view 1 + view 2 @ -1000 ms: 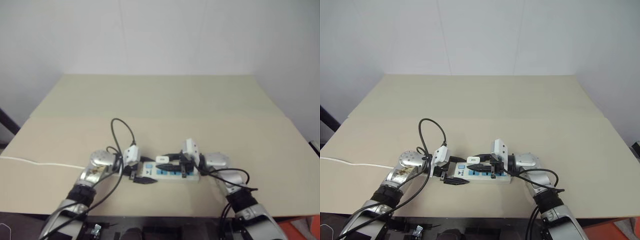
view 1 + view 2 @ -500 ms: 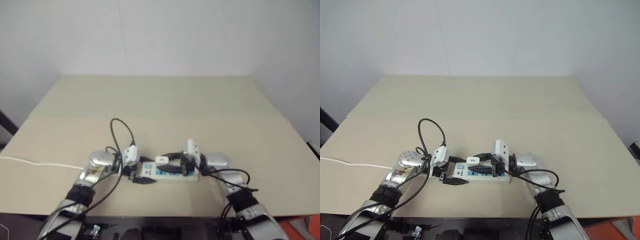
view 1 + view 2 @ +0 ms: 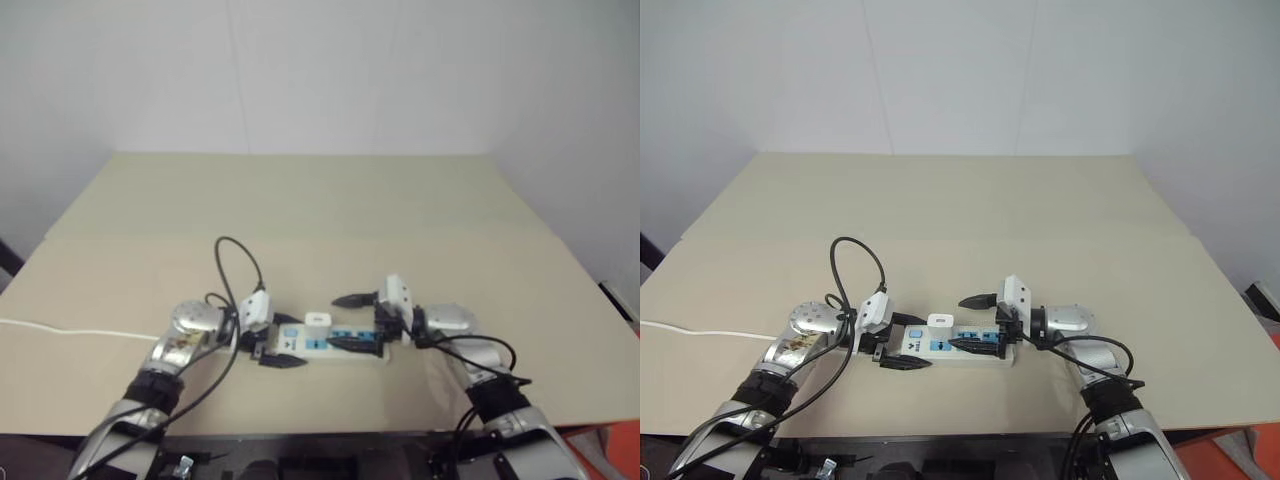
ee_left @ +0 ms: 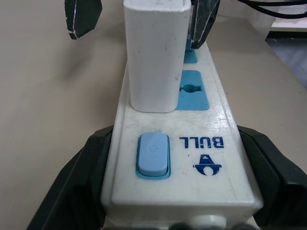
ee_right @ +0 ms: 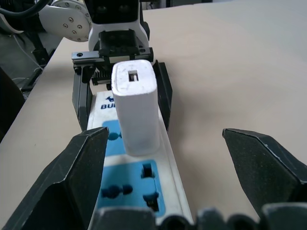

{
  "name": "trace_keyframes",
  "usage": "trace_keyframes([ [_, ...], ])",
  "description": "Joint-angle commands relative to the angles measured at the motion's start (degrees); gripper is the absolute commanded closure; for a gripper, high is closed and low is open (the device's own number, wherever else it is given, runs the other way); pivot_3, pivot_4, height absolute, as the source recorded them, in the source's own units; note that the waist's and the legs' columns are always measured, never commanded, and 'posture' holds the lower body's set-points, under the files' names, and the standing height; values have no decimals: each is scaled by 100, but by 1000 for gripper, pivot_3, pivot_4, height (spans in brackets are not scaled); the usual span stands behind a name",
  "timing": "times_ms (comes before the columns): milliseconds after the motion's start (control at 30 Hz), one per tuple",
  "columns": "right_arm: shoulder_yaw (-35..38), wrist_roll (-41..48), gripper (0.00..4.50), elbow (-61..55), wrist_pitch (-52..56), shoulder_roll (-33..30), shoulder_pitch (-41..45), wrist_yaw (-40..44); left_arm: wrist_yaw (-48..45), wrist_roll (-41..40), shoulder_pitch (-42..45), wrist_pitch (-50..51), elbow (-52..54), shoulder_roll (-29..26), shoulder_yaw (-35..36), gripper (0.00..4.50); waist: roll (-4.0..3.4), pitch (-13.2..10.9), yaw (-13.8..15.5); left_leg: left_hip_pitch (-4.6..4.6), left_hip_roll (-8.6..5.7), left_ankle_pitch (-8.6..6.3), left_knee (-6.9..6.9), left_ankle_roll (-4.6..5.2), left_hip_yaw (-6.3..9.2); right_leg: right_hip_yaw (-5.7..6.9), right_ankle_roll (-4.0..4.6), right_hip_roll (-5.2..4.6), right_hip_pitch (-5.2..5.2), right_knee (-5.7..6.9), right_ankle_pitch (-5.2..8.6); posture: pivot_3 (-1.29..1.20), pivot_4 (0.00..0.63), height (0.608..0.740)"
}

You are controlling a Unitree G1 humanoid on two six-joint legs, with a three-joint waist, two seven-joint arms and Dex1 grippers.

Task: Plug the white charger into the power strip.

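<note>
Left eye view: 1 power strip (image 3: 335,345) lies flat on the tan counter (image 3: 330,200), near the front edge, long axis running left-right. 1 white charger (image 3: 318,321) stands upright on the strip, seated in the socket next to the switch end.

2 tools. Left tool (image 3: 281,343) is at the strip's switch end, its 2 black fingers clamped on the strip's long sides, one finger each side. Right tool (image 3: 974,322) is over the strip's other end, fingers spread wide apart, 1 finger behind the strip and 1 along its front side, holding nothing; the charger is clear of both.

Left wrist view: strip body between the 2 fingers (image 4: 76,182), which press against its sides. 1 blue rocker switch (image 4: 153,154) closest to the cam, then a blue logo w/ lettering, then the charger (image 4: 156,52) upright in its blue socket face. 1 more blue socket face beside the charger's base is free, another partly seen behind it.

Right wrist view: charger (image 5: 135,105) has 1 small slot in its top face. 1 blue socket face w/ open holes in front of it. Right tool's 2 fingers (image 5: 72,182) stand to either side of the strip (image 5: 163,158), the left one right at its edge, the right one far out.

1 thin white cord (image 3: 80,331) runs off across the counter to the left edge. 1 black cable (image 3: 240,265) loops up above the left wrist.
</note>
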State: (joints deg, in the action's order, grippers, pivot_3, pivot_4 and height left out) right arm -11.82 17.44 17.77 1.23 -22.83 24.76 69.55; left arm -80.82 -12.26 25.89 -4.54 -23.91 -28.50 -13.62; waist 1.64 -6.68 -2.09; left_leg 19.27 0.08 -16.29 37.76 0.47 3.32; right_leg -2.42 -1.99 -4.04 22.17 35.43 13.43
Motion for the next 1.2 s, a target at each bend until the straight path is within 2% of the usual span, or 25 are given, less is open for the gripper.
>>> trace_keyframes([
  [33, 243, 136, 0, -172, 467, -285, -52, 24, 9, -149, -40, 299, 348, -92, 137, 187, -27, -26, 2, 3, -2, 0, 0, 0, 0, 0, 0, -2, 3, 0, 0, 0, 150, 740],
  [67, 320, 213, 0, -311, 556, -330, -15, 21, -12, -232, -39, 395, 454, -104, 180, 60, -43, -45, 7, 4, -7, 0, 0, 0, -1, -1, 0, -7, 3, 0, 0, 0, 150, 740],
  [200, 621, 505, 0, -869, 828, -568, 30, 29, 12, -484, -143, 695, 958, -229, 377, 60, -66, -129, 45, 15, -14, 0, 0, 0, -3, 0, -2, -16, 14, 2, 0, 0, 150, 740],
  [300, 949, 772, 0, -1379, 1069, -851, 48, 22, 90, -714, -310, 895, 1494, -416, 612, 60, -73, -138, 49, 73, -18, 1, 5, -1, -4, -4, -3, -23, 75, 17, -1, 0, 150, 740],
  [367, 1156, 929, 0, -1638, 1217, -1052, 33, -5, 70, -939, -433, 1126, 1885, -604, 778, 60, -73, -138, 51, 100, -18, 1, 7, -1, -3, -4, -3, -22, 103, 39, -2, 0, 150, 740],
  [567, 1836, 1322, 0, -2289, 1599, -1679, -205, -59, 32, -1702, -929, 1770, 2861, -1346, 1557, 60, -75, -148, 81, 99, -16, 0, 0, -1, -6, -2, -5, -25, 98, 0, 0, 0, 150, 740],
  [867, 2721, 1600, 0, -3139, 2228, -2682, -1269, -187, -43, -2108, -1882, 2049, 3366, -2402, 2724, 60, -79, -153, 128, 99, -14, 0, -4, 0, -12, 1, -5, -26, 92, -14, 1, 0, 150, 740],
  [1000, 2944, 1563, 0, -3403, 2181, -2963, -1833, -123, 41, -2155, -2223, 2096, 3530, -2516, 2940, 60, -80, -155, 135, 97, -14, 0, -6, 0, -16, 1, -5, -27, 88, -21, 1, 0, 150, 740],
  [1200, 3002, 1505, 0, -3501, 2112, -3131, -2193, -112, 202, -2214, -2360, 2174, 3737, -2462, 2915, 60, -78, -156, 132, 95, -13, 0, -5, 0, -19, 0, -6, -25, 85, -20, 0, 0, 150, 740],
])
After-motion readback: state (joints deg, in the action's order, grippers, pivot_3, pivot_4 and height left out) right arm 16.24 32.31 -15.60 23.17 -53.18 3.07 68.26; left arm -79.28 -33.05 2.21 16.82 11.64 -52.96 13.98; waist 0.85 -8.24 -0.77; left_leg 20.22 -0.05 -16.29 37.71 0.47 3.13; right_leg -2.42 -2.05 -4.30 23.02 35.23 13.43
